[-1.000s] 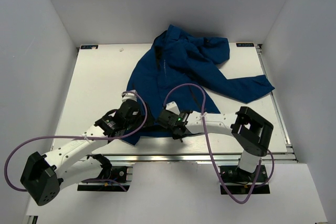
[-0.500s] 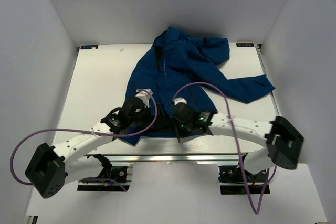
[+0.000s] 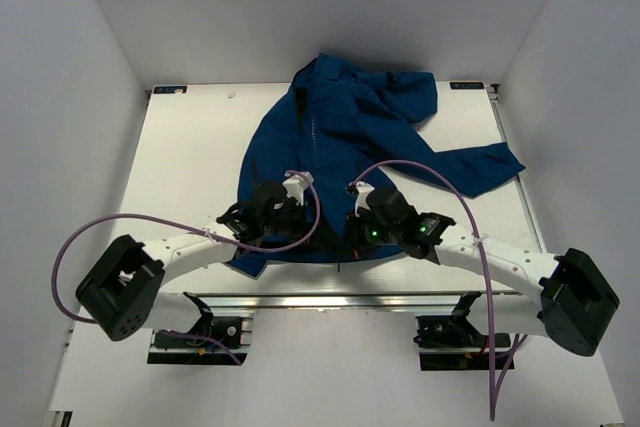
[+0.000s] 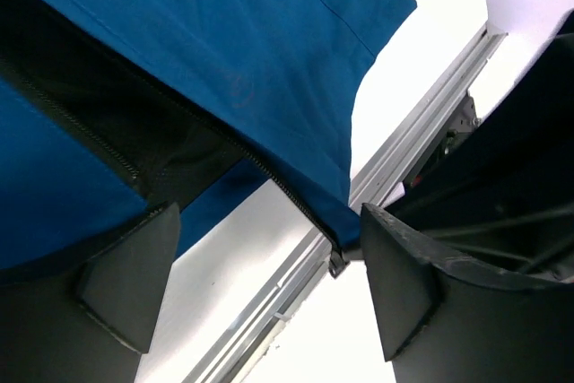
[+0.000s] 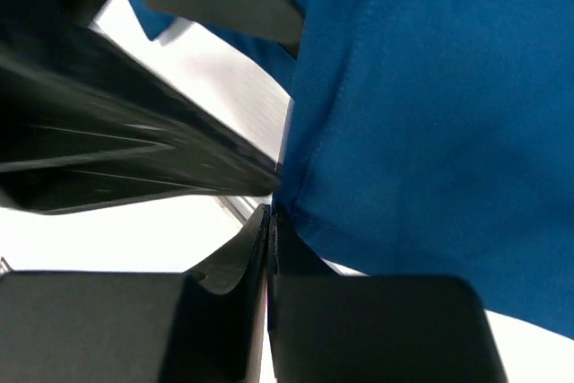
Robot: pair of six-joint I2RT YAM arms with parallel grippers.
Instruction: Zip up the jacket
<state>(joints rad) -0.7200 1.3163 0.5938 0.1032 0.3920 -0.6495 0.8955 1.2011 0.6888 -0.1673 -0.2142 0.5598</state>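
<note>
**Lining up the zipper at the near hem**

The jacket (image 3: pixel 340 137) is lying spread on the desk (image 3: pixel 180 167), its hem at the near edge. The right gripper (image 5: pixel 271 213), fingers pressed together, is seemingly pinching the hem. The left gripper (image 4: pixel 269 257) is hovering spread wide around the zipper's bottom end (image 4: pixel 336 262), gripping nothing. The left should be closing squarely there, against a taut hem

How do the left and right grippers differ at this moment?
The left gripper is open, fingers wide apart; the right gripper is shut. The left gripper frames the bottom end of the zipper; the right gripper sits at the hem edge of the jacket, though whether it pinches fabric is unclear. Both hang low over the near hem.
</note>
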